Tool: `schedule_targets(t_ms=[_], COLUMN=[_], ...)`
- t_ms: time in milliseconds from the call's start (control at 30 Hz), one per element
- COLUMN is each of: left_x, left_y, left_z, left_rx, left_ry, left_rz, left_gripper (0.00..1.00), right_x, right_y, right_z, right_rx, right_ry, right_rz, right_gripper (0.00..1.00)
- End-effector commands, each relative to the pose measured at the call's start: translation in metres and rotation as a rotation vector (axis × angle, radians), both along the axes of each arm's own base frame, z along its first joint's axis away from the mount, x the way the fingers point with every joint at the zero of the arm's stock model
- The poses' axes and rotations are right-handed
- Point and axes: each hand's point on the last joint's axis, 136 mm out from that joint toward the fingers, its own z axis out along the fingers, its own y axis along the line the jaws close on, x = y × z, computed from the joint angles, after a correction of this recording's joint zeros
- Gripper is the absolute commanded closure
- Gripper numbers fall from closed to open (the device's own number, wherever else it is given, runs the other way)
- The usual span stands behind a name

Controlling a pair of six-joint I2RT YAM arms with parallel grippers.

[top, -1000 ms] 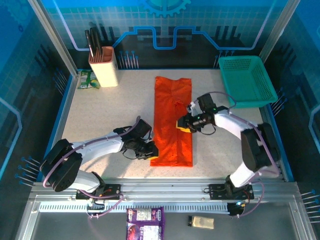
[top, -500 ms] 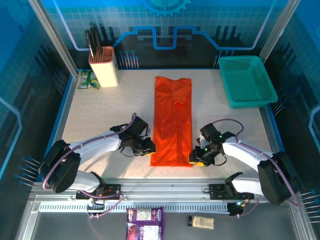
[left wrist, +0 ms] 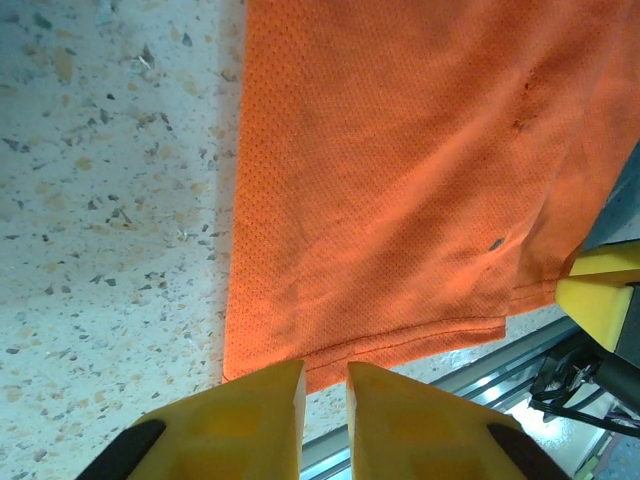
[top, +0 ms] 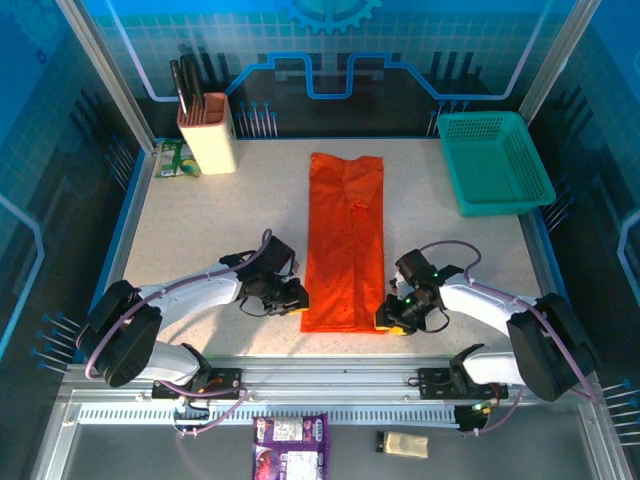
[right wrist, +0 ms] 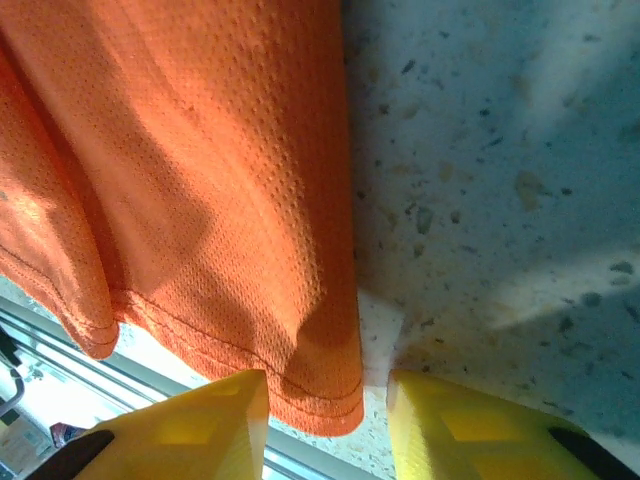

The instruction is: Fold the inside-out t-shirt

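Speckled pale tabletop (top: pixel 200 230) with a blue rim, viewed from above. Along its middle, a bright orange t-shirt (top: pixel 345 240), folded into a long narrow strip running from far to near, lying flat, its hemmed near edge close to the front rail. At the far right corner, a teal mesh basket (top: pixel 495 160), well apart from the shirt. At the far left corner, a cream knife block (top: pixel 208 135) holding dark handles, with a small green packet (top: pixel 172 160) just beside it on the left. Down low at the shirt's near left corner, the left tool (top: pixel 298 297): seen from its wrist, yellow fingers (left wrist: pixel 250 420) parted by only a narrow slit, just short of the hem, nothing between them. Down low at the near right corner, the right tool (top: pixel 388 318): seen from its wrist, yellow fingers (right wrist: pixel 200 430) set moderately apart, straddling the hem corner, cloth hanging into the gap and lying against one finger, not pinched.
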Motion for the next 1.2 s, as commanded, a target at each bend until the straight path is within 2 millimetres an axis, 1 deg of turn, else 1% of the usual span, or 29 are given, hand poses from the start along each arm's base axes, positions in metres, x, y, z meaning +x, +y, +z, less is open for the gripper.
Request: schedule_targets(t_ms=[0,100,467,567,700,833,933,1033,1167], left_x=[0.001,0.001,-0.003,-0.006,-0.014,-0.026,-0.030,-0.034,-0.035], left_y=[0.002,0.001,0.003,0.008,0.013,0.015,0.014,0.010,-0.002], left_z=[0.003,0.003,0.001,-0.001,-0.007,-0.017,-0.023,-0.029,-0.030], left_rx=[-0.013,-0.016,-0.008,0.016,0.051,0.132,0.172,0.178,0.140], left_ry=[-0.007,-0.007,0.004,0.007,0.033,0.066,0.071,0.090,0.096], left_rz=[0.013,0.012,0.007,-0.001,-0.022,-0.084,-0.095,-0.110,-0.122], left_gripper=[0.80,0.80,0.80,0.77,0.71,0.69,0.68,0.68,0.68], right_x=[-0.007,-0.007,-0.008,-0.009,-0.010,-0.010,-0.008,-0.009,-0.009], right_y=[0.008,0.011,0.004,0.002,-0.001,0.000,0.000,0.000,0.001], right_z=[-0.002,0.000,-0.002,-0.002,-0.002,-0.001,0.000,0.000,0.001], right_rx=[0.030,0.039,0.003,-0.012,-0.023,-0.019,-0.020,-0.021,-0.017], right_ry=[0.025,0.021,0.019,0.017,0.015,0.015,0.008,0.011,0.013], right_rz=[0.010,0.007,0.000,-0.002,0.001,-0.001,-0.007,-0.009,-0.011], right_gripper=[0.63,0.67,0.77,0.85,0.94,0.95,0.95,0.94,0.94])
